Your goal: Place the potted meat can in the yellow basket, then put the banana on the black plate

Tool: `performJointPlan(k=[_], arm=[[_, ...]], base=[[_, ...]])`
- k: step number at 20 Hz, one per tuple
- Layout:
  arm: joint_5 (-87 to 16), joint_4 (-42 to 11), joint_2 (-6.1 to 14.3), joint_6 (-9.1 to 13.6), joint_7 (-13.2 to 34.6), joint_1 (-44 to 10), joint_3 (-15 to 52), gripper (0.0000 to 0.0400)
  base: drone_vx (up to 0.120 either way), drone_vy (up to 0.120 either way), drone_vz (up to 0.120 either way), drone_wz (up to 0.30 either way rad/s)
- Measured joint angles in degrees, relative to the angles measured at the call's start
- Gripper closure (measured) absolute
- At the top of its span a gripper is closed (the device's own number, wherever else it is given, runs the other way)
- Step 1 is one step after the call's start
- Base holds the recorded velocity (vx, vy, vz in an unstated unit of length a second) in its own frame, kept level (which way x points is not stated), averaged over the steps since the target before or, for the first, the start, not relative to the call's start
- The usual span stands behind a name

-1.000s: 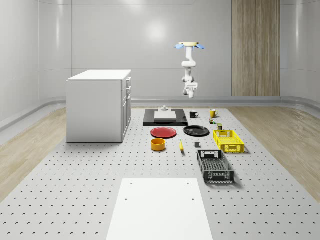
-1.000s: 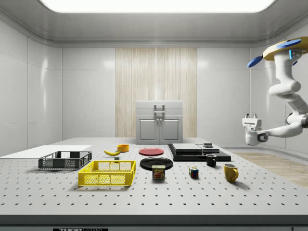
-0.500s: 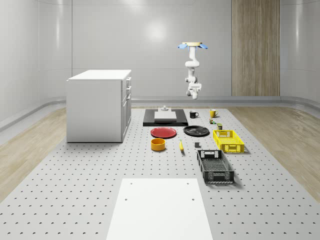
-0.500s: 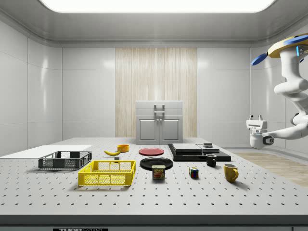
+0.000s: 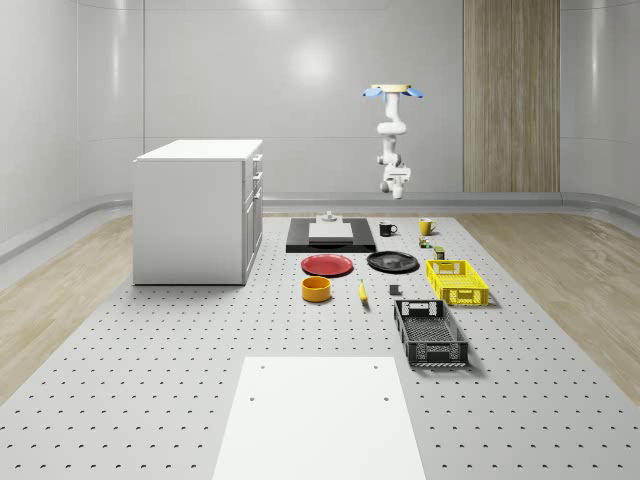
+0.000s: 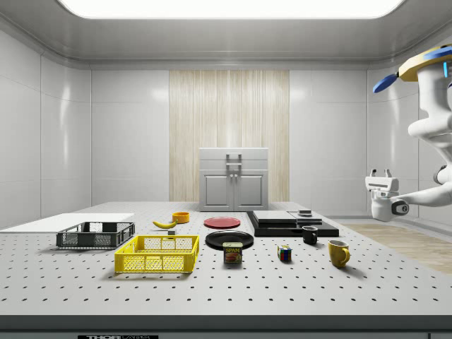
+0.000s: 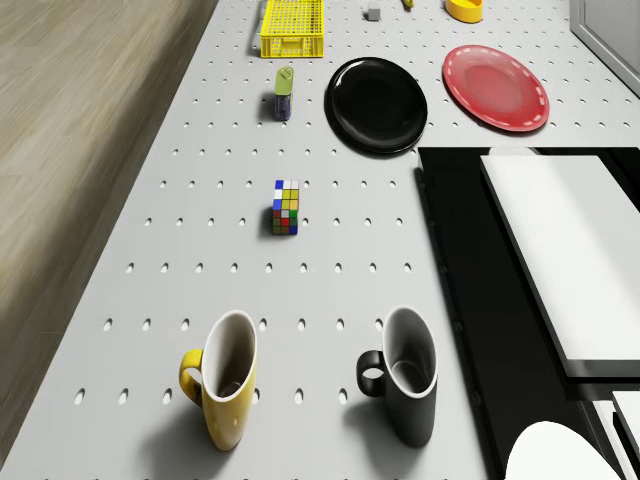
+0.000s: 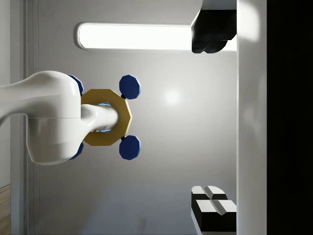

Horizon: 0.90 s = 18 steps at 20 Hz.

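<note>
The drone hovers high beyond the table's far end, past the mugs. The arm is folded and the gripper points upward with the jaws released and empty, a carry posture well apart from every object. The potted meat can stands upright on the table just beside the yellow basket, near the black plate. The banana lies farther along, near the black crate. Judgement: approach to the can is not yet begun.

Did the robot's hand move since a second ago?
Yes. In the side view the hand has drifted toward that view's right, farther from the yellow mug.
</note>
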State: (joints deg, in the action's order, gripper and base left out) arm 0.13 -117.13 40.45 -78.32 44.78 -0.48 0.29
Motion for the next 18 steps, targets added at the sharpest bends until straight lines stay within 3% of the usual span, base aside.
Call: performJointPlan(k=[18], arm=[[-0.9,-0.5,0.5,-0.8,0.1,-0.3,0.7,0.0]], base=[[0.12,0.12,0.0,0.0]])
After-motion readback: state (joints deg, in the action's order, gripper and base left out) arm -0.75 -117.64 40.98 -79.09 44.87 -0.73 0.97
